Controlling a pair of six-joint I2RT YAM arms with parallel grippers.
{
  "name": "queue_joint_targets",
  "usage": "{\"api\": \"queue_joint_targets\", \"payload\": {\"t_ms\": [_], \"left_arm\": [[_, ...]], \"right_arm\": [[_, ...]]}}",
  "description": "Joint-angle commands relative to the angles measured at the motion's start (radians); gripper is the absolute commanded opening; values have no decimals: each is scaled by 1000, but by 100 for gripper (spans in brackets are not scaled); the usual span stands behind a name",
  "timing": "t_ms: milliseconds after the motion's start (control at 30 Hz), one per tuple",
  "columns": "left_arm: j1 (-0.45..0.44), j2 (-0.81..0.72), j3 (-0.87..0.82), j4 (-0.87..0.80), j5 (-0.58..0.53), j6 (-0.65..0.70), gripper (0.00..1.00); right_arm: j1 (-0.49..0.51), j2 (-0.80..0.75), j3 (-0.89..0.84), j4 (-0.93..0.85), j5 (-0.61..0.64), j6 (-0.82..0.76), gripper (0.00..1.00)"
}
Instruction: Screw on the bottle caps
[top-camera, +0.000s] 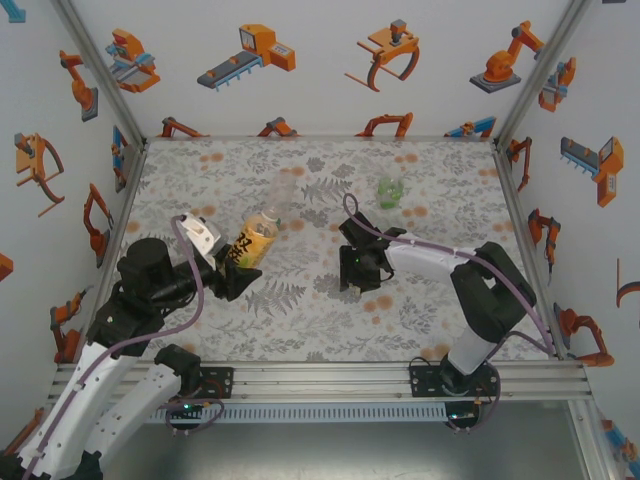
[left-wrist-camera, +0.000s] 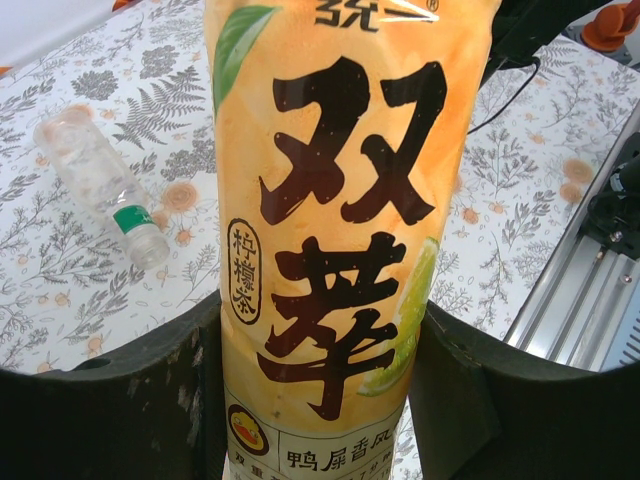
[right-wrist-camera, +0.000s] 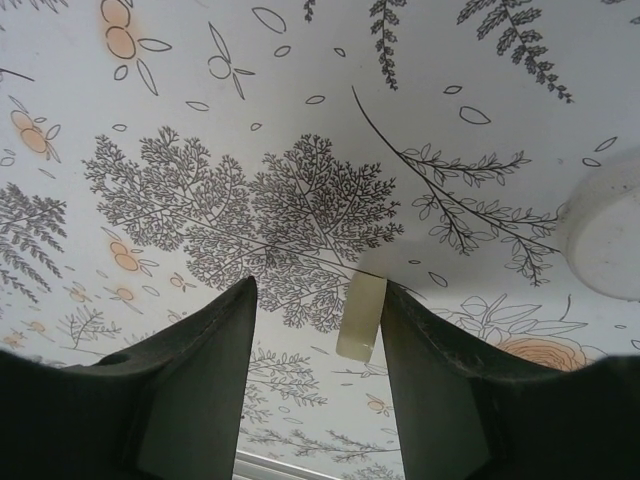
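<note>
Clamping the amber bottle (left-wrist-camera: 340, 250), your left gripper (left-wrist-camera: 315, 330) grips tight; your right gripper (right-wrist-camera: 318, 292) gapes half-open, white cap (right-wrist-camera: 610, 235) near its finger.

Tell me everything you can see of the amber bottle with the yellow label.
The amber bottle looks plastic and is wrapped in a yellow-orange label with large dark characters, a green leaf, a lime slice and a small round logo near its base. The left gripper is shut on its lower body, with the fingers pressing on either side. In the top view it is tilted, its top pointing away from the arm bases. Whether it wears a cap cannot be told.
</note>
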Motion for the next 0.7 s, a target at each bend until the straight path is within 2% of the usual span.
{"api": "queue_joint_targets", "payload": {"t_ms": [0, 100, 333, 433, 667], "left_arm": [[5, 1, 24, 8, 11, 0, 0], [6, 4, 24, 7, 13, -1, 0], [5, 10, 27, 16, 11, -3, 0], [5, 15, 27, 24, 13, -9, 0], [5, 20, 34, 40, 14, -26, 0]], "right_arm": [[6, 16, -19, 14, -4, 17, 49], [6, 24, -25, 19, -4, 20, 45], [6, -16, -27, 53, -24, 50, 25], [6, -28, -31, 109, -72, 79, 22], [6, 10, -97, 382, -219, 192, 18]]}}
